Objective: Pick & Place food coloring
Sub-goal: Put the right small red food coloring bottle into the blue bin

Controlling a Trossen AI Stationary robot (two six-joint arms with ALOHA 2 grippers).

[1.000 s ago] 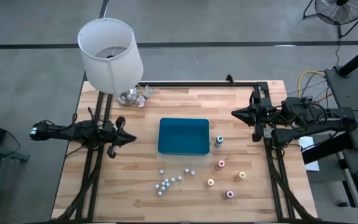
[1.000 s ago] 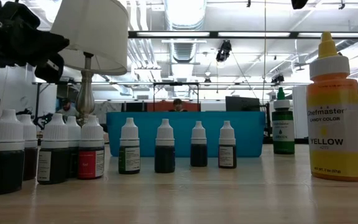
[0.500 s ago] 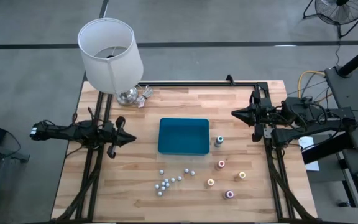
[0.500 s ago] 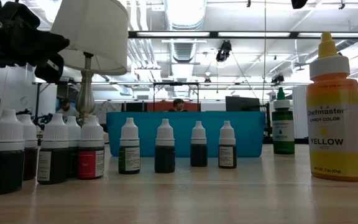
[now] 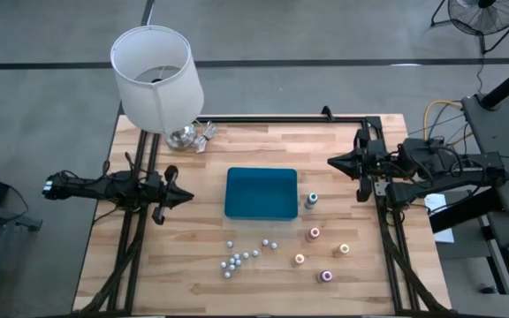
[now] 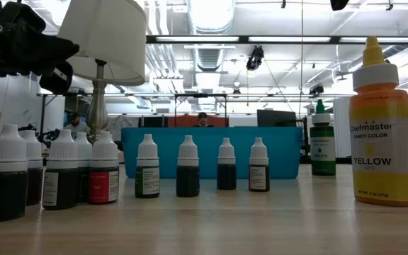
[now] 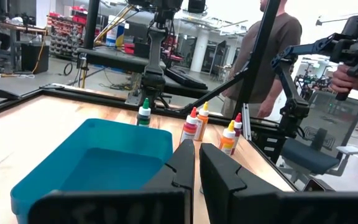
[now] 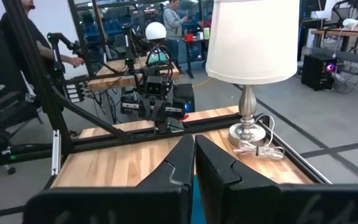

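Change: right gripper has barely moved.
Claws: both closed, empty; left gripper parked.
Placement: food coloring stands beside blue tray, unpicked.

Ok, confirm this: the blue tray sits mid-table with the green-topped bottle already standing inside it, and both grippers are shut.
Not quite. The high view shows the green-topped bottle standing on the table just outside the blue tray, off the edge nearer the right arm, and the tray holds nothing. The rest holds: the left gripper and right gripper are shut.
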